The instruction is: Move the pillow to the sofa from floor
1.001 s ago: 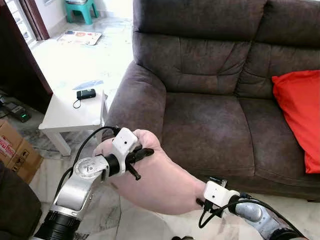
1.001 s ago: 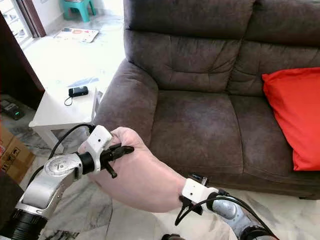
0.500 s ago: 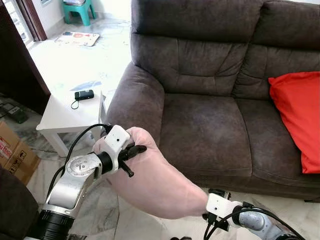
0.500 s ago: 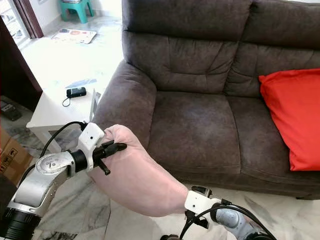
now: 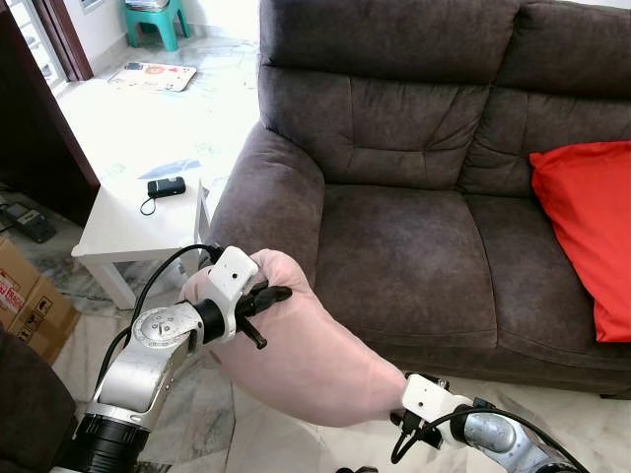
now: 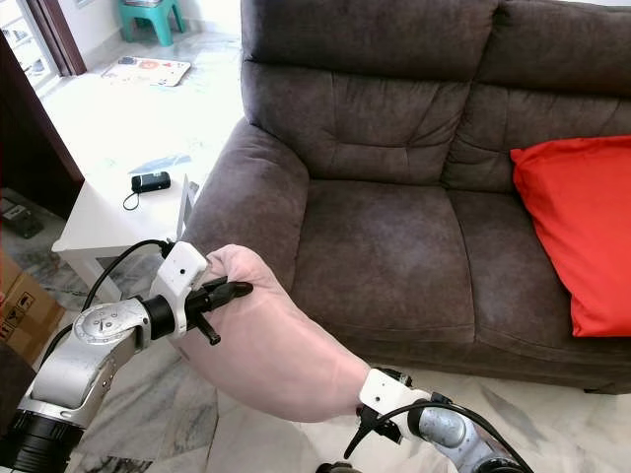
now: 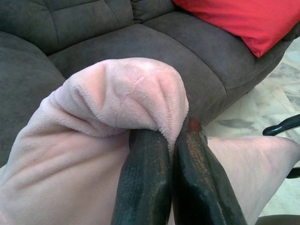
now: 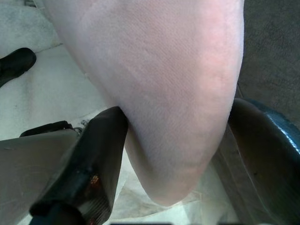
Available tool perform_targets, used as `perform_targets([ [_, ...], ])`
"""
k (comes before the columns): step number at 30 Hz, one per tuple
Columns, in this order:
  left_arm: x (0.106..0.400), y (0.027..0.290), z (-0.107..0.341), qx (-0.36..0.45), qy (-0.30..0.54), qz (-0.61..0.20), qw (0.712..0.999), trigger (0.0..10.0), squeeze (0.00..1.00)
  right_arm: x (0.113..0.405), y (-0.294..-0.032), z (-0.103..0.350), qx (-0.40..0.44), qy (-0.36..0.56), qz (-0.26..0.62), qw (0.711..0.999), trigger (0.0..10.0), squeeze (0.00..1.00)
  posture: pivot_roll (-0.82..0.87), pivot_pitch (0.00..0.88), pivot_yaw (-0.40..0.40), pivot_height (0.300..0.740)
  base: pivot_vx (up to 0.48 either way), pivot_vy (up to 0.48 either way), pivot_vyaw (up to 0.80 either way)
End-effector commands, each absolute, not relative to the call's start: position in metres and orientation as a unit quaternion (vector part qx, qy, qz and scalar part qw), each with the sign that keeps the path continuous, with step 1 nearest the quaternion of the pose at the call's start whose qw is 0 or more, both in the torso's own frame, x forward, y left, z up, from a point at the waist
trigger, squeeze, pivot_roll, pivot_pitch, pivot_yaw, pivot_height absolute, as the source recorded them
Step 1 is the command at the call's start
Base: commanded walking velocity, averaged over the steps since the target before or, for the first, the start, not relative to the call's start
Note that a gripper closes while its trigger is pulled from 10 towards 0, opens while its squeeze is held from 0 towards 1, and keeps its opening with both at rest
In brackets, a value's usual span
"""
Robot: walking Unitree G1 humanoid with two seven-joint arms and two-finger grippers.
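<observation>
Holding the pale pink pillow (image 5: 306,355) in the air, both tools are clamped on it: the left tool (image 5: 264,299) is pinching one corner and the right tool (image 5: 399,419) is gripping the opposite end. The pillow is hanging off the floor, in front of the dark brown sofa (image 5: 404,246), not yet on the seat, so I judge the lift is done and the placing is remaining. Counting: one pink pillow, one red cushion (image 5: 590,232), one white table (image 5: 138,222).

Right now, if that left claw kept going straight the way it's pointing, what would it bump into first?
Probably the sofa. The left gripper, shut on a corner of the pink pillow, points towards the seat cushion, with the red pillow further off to one side. Depth is hard to judge.
</observation>
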State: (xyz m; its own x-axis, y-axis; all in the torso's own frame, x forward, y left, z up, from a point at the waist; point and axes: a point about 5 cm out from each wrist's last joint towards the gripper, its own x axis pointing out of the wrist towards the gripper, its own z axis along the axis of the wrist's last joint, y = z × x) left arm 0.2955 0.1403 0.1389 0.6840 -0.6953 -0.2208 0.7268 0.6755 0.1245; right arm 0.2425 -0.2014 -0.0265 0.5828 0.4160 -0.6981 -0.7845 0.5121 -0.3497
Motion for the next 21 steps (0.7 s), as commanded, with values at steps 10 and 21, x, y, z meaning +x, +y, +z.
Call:
perform_targets([
  [10, 0.3001, 0.1340, 0.1685, 0.102, 0.008, -0.397, 0.912, 10.0, 0.00, 0.2380, -0.2030, -0.0299, -0.326, 0.285, 0.361, 0.826, 0.0, 0.00, 0.01, 0.078, -0.078, 0.740, 0.000, 0.000, 0.00],
  [21, 0.3006, 0.1347, 0.1659, 0.105, 0.011, -0.394, 0.913, 10.0, 0.00, 0.2376, -0.2025, -0.0299, -0.321, 0.283, 0.362, 0.828, 0.0, 0.00, 0.01, 0.078, -0.078, 0.740, 0.000, 0.000, 0.00],
])
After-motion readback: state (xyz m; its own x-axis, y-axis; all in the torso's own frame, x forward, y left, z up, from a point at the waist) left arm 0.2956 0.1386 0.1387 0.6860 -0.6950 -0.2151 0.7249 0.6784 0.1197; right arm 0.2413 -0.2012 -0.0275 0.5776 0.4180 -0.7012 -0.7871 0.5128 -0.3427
